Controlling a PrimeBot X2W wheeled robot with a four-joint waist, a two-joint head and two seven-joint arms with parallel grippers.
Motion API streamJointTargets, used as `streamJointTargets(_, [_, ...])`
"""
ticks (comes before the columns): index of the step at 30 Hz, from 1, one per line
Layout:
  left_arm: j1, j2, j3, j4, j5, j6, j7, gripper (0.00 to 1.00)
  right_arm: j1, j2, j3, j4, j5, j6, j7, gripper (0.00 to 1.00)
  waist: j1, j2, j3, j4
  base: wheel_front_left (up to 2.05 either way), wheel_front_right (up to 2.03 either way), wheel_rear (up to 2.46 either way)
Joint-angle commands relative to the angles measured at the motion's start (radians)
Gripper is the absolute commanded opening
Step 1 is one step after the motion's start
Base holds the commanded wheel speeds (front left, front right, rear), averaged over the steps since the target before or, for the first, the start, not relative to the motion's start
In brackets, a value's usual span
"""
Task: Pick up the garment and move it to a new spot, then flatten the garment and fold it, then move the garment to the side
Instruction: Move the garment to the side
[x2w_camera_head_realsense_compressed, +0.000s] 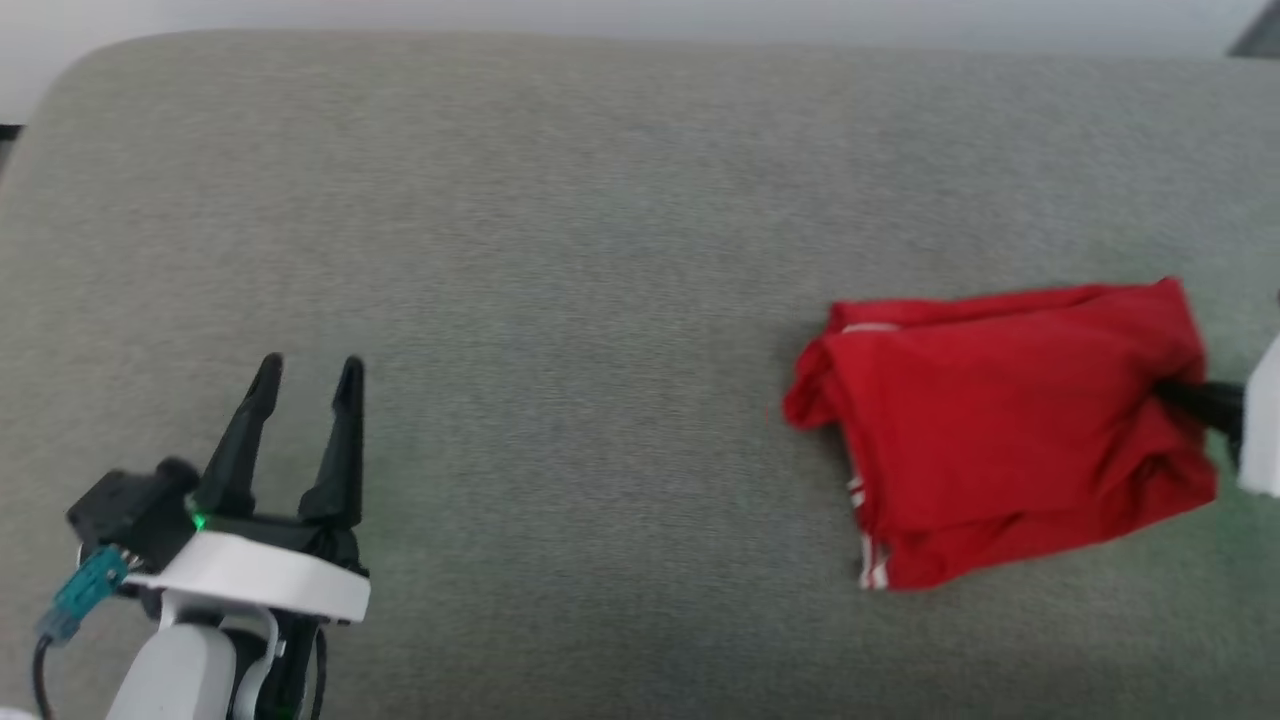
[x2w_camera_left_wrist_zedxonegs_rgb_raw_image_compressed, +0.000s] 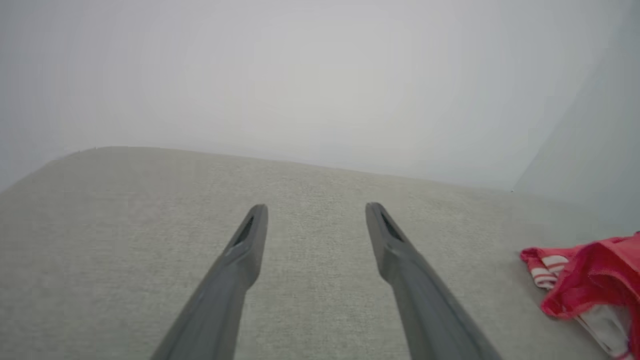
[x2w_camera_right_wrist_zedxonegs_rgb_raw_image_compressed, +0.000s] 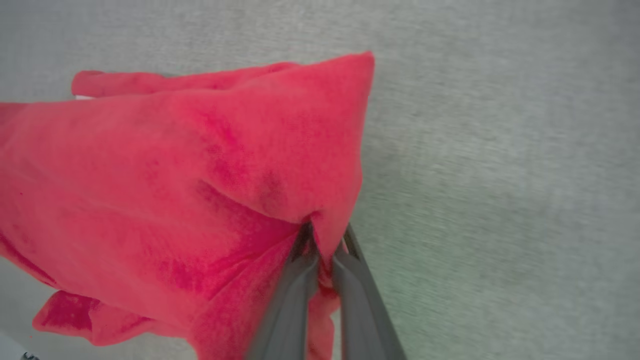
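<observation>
The garment (x2w_camera_head_realsense_compressed: 1010, 430) is a folded bright red bundle with white-and-red striped trim at its lower left corner, lying on the right side of the grey cushion. My right gripper (x2w_camera_head_realsense_compressed: 1175, 392) reaches in from the right edge and is shut on the garment's right edge. In the right wrist view the two fingers pinch a ridge of the red garment (x2w_camera_right_wrist_zedxonegs_rgb_raw_image_compressed: 200, 190) between them at the right gripper (x2w_camera_right_wrist_zedxonegs_rgb_raw_image_compressed: 325, 240). My left gripper (x2w_camera_head_realsense_compressed: 308, 375) stands open at the lower left, far from the garment. In the left wrist view the left gripper (x2w_camera_left_wrist_zedxonegs_rgb_raw_image_compressed: 316, 212) is over bare cushion, with the garment (x2w_camera_left_wrist_zedxonegs_rgb_raw_image_compressed: 595, 285) at the right edge.
The grey fabric cushion (x2w_camera_head_realsense_compressed: 560, 250) spans the whole head view, with its rounded back corner at the upper left. A pale wall (x2w_camera_left_wrist_zedxonegs_rgb_raw_image_compressed: 320, 75) rises behind the cushion. A wide stretch of cushion lies between the two grippers.
</observation>
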Motion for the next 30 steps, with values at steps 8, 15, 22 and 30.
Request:
streamJointTargets(8, [-0.112,0.037,-0.083,0.002,-0.009,-0.004,-0.005,1.00,-0.075,-0.050,-0.077,0.028,-0.027,-0.001,-0.050,0.00,0.0000,0.0000,0.076,-0.140,0.00,0.00,0.00])
streamJointTargets(15, [-0.195,0.076,-0.157,0.006,-0.016,-0.004,-0.005,1.00,-0.143,-0.105,-0.107,0.090,-0.082,-0.001,-0.122,0.00,0.0000,0.0000,0.130,-0.229,0.00,0.00,0.00])
streamJointTargets(22, [-0.276,0.107,-0.243,0.005,-0.016,-0.004,-0.005,1.00,-0.215,-0.149,-0.102,0.166,-0.179,-0.001,-0.251,0.00,0.0000,0.0000,0.187,-0.293,0.00,0.00,0.00])
streamJointTargets(30, [-0.378,0.127,-0.350,0.013,-0.020,-0.004,-0.005,1.00,-0.302,-0.165,-0.075,0.280,-0.320,-0.001,-0.391,0.00,0.0000,0.0000,0.250,-0.322,0.00,0.00,0.00])
